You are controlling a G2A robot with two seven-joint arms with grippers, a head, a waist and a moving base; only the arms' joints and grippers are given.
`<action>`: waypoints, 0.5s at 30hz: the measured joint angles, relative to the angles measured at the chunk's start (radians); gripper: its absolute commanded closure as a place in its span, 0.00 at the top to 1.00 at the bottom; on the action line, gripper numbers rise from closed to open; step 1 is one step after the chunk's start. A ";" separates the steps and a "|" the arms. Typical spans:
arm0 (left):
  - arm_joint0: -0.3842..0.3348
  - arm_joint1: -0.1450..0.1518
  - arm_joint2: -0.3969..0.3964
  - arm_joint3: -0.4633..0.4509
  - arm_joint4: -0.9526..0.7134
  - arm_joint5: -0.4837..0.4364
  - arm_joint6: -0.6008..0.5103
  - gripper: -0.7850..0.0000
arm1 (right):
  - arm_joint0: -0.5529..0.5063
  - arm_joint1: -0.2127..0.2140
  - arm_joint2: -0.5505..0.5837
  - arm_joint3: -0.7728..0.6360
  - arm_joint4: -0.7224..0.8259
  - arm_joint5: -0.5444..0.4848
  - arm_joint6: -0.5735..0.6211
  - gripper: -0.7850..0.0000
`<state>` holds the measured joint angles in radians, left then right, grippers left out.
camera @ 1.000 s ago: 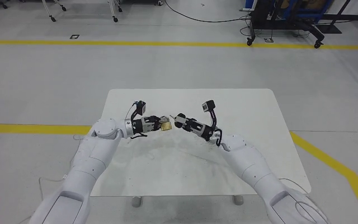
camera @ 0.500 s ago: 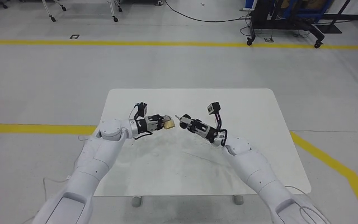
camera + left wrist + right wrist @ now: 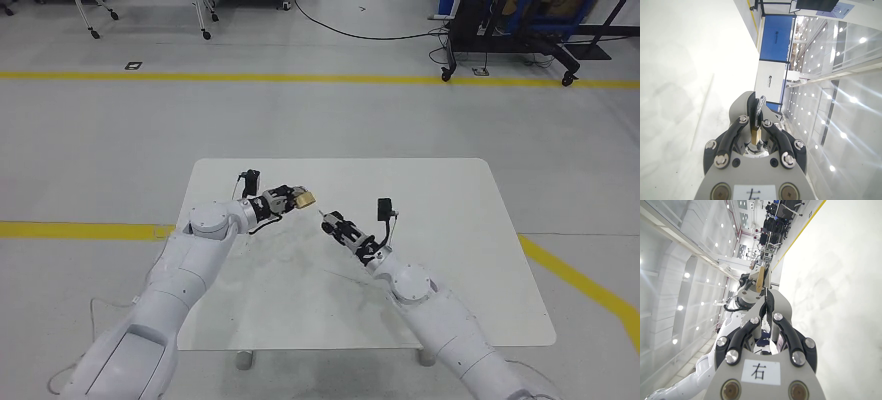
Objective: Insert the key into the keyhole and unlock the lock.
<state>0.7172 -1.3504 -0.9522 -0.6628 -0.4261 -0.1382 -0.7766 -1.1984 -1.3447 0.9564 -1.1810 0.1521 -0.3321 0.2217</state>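
L gripper clamped on brass lock (shackle betw. pads), held clear above table. R gripper pinched tight on key, seen edge-on. Key tip close to lock, gap betw. them; not inserted.

A: What is happening on the white table?
B: The left gripper is holding a brass padlock over it. The right gripper is pointing a thin key toward the padlock, just beside it. I cannot tell whether they are touching.
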 measured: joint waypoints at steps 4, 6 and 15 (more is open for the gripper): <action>-0.003 -0.003 -0.006 0.014 0.011 -0.076 0.021 0.00 | -0.017 -0.012 -0.021 -0.038 -0.030 0.003 -0.084 0.00; -0.003 -0.005 -0.008 0.020 0.009 -0.088 0.018 0.00 | -0.015 -0.020 -0.030 -0.038 -0.019 -0.009 -0.106 0.00; -0.009 -0.016 -0.007 0.039 0.005 -0.086 -0.011 0.00 | 0.021 -0.049 -0.062 0.020 0.006 -0.015 -0.145 0.00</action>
<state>0.7078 -1.3660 -0.9591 -0.6241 -0.4214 -0.2238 -0.7875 -1.1770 -1.3940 0.8941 -1.1612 0.1578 -0.3471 0.0763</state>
